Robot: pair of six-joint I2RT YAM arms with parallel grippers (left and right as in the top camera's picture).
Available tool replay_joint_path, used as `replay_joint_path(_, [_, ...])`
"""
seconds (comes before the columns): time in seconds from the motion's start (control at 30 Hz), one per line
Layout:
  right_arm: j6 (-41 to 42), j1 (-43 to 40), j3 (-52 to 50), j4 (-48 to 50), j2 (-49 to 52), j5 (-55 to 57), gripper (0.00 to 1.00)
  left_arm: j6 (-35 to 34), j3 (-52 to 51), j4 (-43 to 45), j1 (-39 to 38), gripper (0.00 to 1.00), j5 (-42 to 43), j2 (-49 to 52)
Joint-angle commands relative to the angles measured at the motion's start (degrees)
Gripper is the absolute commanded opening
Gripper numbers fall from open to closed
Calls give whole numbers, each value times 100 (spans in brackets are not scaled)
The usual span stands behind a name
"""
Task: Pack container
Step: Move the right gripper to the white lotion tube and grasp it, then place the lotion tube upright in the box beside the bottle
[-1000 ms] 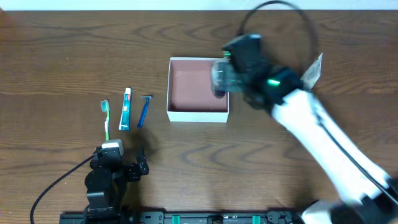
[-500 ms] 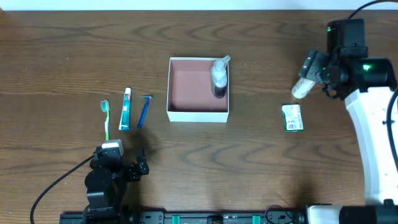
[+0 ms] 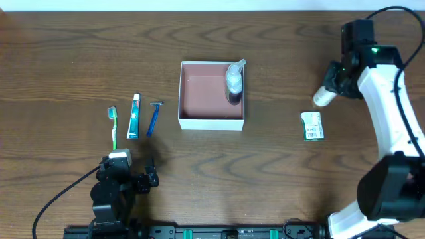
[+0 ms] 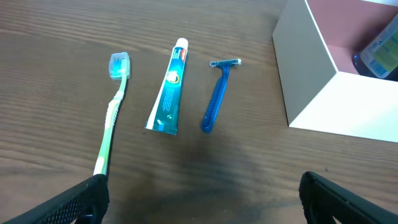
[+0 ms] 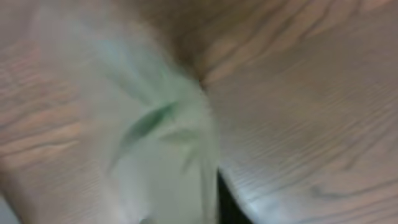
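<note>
The container (image 3: 212, 123), a square white box with a pink floor, sits mid-table with a clear bottle (image 3: 234, 81) lying along its right wall. In the left wrist view its white wall (image 4: 311, 81) and the bottle (image 4: 380, 53) show at the right. My right gripper (image 3: 325, 95) hovers at the far right, shut on a pale white item (image 5: 161, 155) that fills the blurred right wrist view. My left gripper (image 4: 202, 193) stands open near the front edge, nothing between its black fingers.
A green toothbrush (image 3: 113, 126), a teal toothpaste tube (image 3: 134, 116) and a blue razor (image 3: 154, 118) lie in a row left of the container. A small green-and-white packet (image 3: 312, 125) lies just below the right gripper.
The right arm left the bottle in the container, swung to the far right and shut its jaws on the pale item. The left arm has not moved.
</note>
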Motion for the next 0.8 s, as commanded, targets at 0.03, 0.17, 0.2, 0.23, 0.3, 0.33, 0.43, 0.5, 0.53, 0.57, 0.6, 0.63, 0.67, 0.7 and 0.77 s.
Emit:
replay_joint_path(0.03, [-7,2,7,90,-153,186,1,-9,-63,20,-15,98,81,-35])
replay_joint_path(0.17, [-15,17,7,149,-605,203,1,-9,-63,20,-15,98,81,-35])
replay_joint_path(0.2, [-37,35,7,149,-721,210,1,-9,-63,20,-15,98,81,-35])
replay_joint_path(0.23, [-35,68,7,146,-868,223,1,-9,-63,20,-15,98,81,-35])
replay_joint_path(0.3, [-35,129,7,140,-1086,221,1,-9,-63,20,-15,98,81,-35])
replay_joint_path(0.33, [-61,164,7,138,-1178,221,1,-9,-63,20,-15,98,81,-35])
replay_joint_path(0.43, [-125,332,7,125,-1453,223,1,-9,-63,20,-15,98,81,-35])
replay_joint_path(0.5, [-122,450,7,116,-1580,210,1,-9,-63,20,-15,98,81,-35])
replay_joint_path(0.53, [-127,538,7,111,-1650,177,1,-9,-63,20,-15,98,81,-35])
replay_joint_path(0.57, [-140,664,7,109,-1733,127,1,-9,-63,20,-15,98,81,-35])
replay_joint_path(0.6, [-140,772,7,109,-1799,107,1,-9,-63,20,-15,98,81,-35])
replay_joint_path(0.63, [-142,920,7,107,-1884,109,1,-9,-63,20,-15,98,81,-35])
replay_joint_path(0.67, [-142,1056,7,105,-1965,114,1,-9,-63,20,-15,98,81,-35])
replay_joint_path(0.7, [-140,1233,7,103,-2076,114,1,-9,-63,20,-15,98,81,-35])
replay_joint_path(0.77, [-138,1679,7,98,-2341,111,1,-9,-63,20,-15,98,81,-35])
